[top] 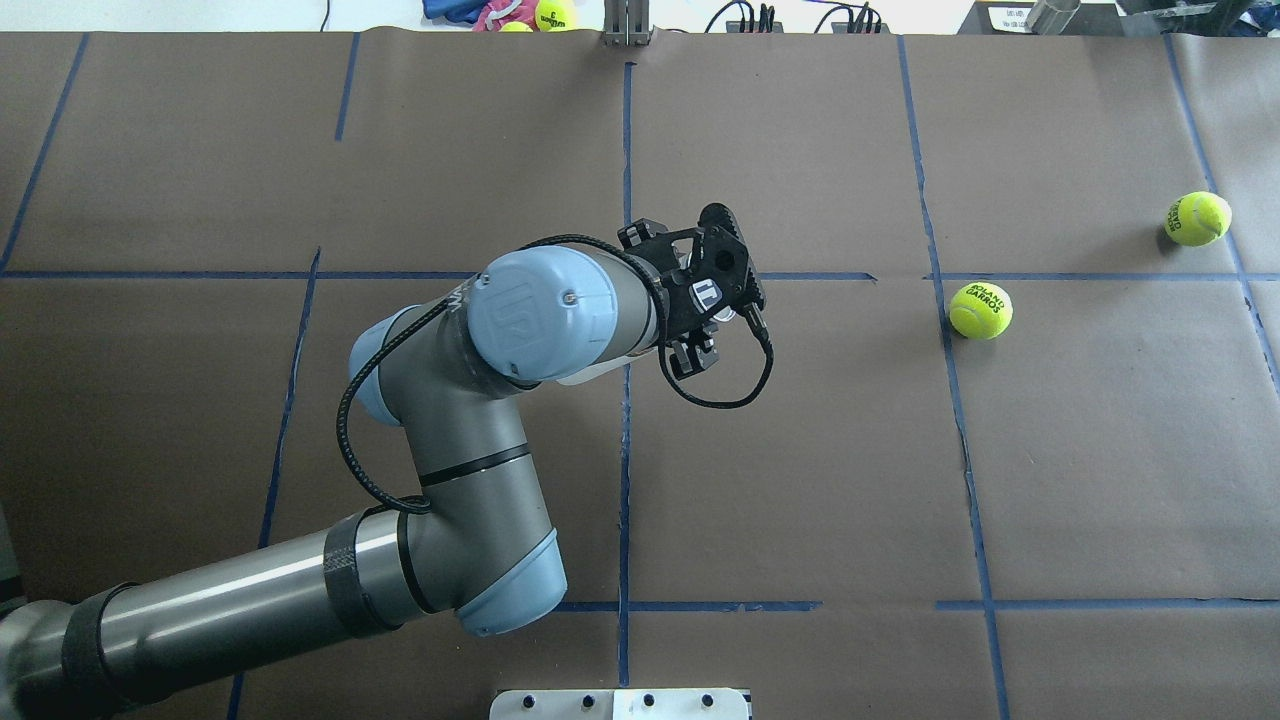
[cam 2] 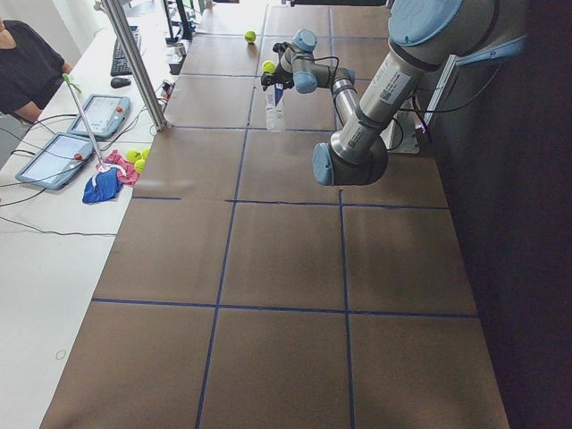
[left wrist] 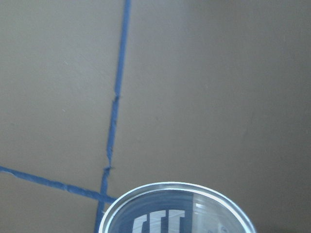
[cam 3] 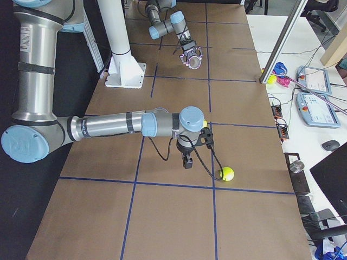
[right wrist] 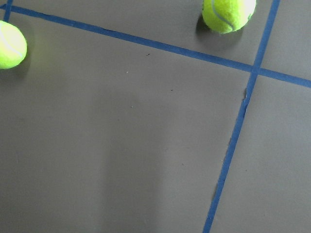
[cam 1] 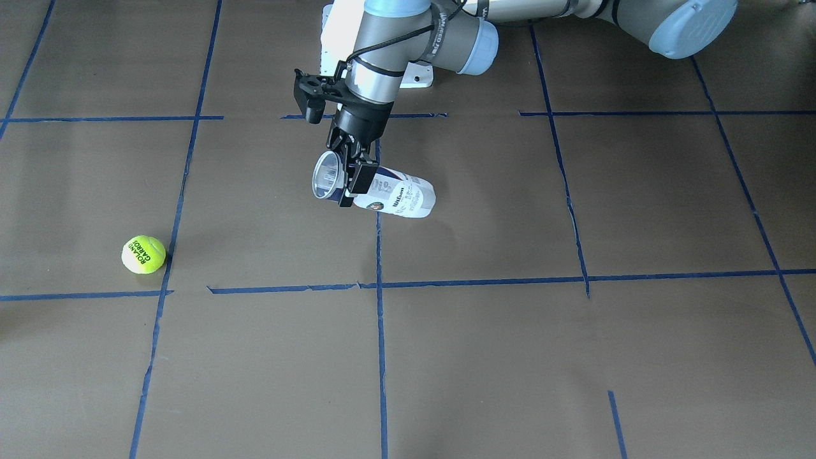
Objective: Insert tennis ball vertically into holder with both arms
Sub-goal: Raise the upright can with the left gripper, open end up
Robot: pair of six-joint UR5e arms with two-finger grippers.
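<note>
My left gripper [cam 1: 350,182] is shut on the holder [cam 1: 395,196], a clear can with a navy and white label. It grips the can near its open mouth and holds it tilted above the table. The left wrist view shows only the holder's rim [left wrist: 177,191]. From overhead the holder is mostly hidden under the left gripper [top: 695,345]. The tennis ball [top: 980,310] [cam 1: 143,255] [right wrist: 9,43] lies far to that gripper's right, beside a tape line. My right gripper [cam 3: 187,161] hangs above the table near the balls; I cannot tell its state.
A second tennis ball [top: 1198,218] [right wrist: 228,14] [cam 3: 226,174] lies further right. The white pedestal base [top: 620,703] stands at the robot's edge. Balls and cloth [top: 500,12] lie past the far edge. A person [cam 2: 22,63] sits at the side desk.
</note>
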